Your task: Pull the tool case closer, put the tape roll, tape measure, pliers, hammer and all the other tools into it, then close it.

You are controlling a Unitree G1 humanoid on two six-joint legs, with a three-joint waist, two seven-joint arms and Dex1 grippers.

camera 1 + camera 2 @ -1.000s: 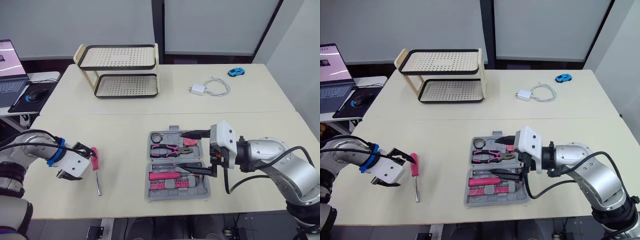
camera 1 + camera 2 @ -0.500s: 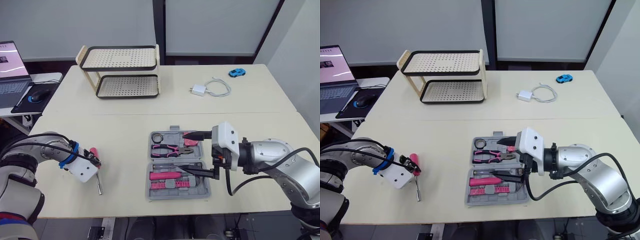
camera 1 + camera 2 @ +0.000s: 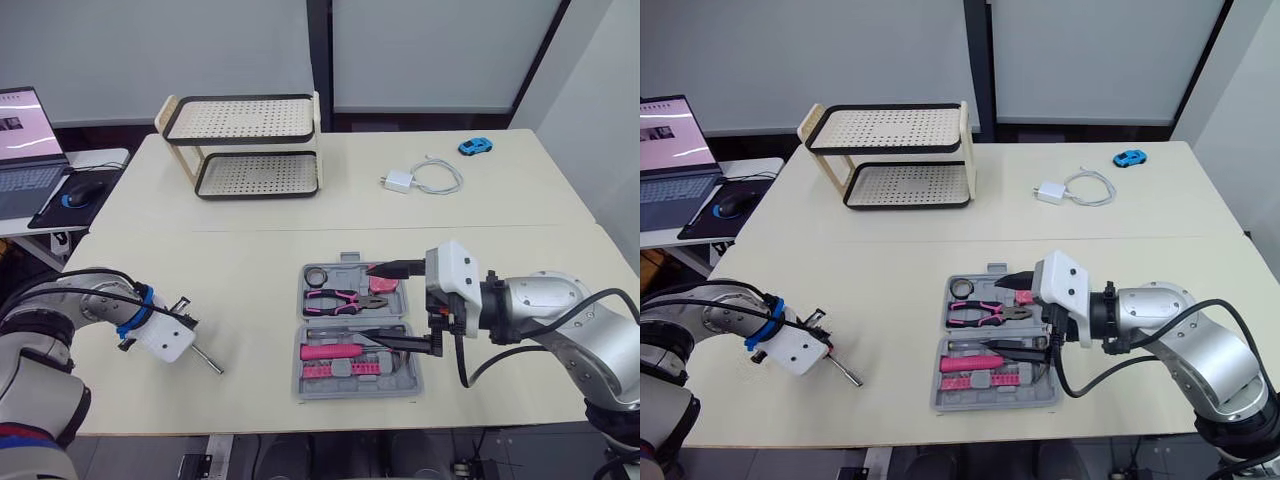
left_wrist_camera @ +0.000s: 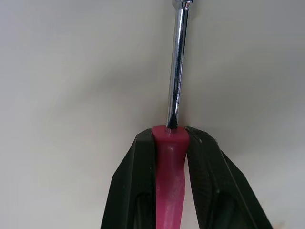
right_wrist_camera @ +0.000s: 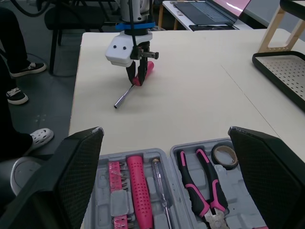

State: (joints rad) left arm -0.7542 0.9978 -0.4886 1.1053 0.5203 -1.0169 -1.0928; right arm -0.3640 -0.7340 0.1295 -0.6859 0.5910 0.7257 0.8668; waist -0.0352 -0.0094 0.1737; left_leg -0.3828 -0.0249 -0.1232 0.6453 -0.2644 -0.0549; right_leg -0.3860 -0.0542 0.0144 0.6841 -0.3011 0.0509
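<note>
Screwdriver (image 4: 170, 157) gripped in left fingers (image 4: 136, 191), open tabletop (image 3: 250, 320) between it and case (image 3: 352, 392); right fingers (image 5: 81, 171) spread

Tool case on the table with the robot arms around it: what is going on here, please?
The robot is packing tools into the open tool case. Its left gripper is shut on the pink handle of a screwdriver, out on the table to the left of the case and not yet in it. The right gripper hangs open over the case's right side. The tape roll and the pliers already lie in the case.
</note>
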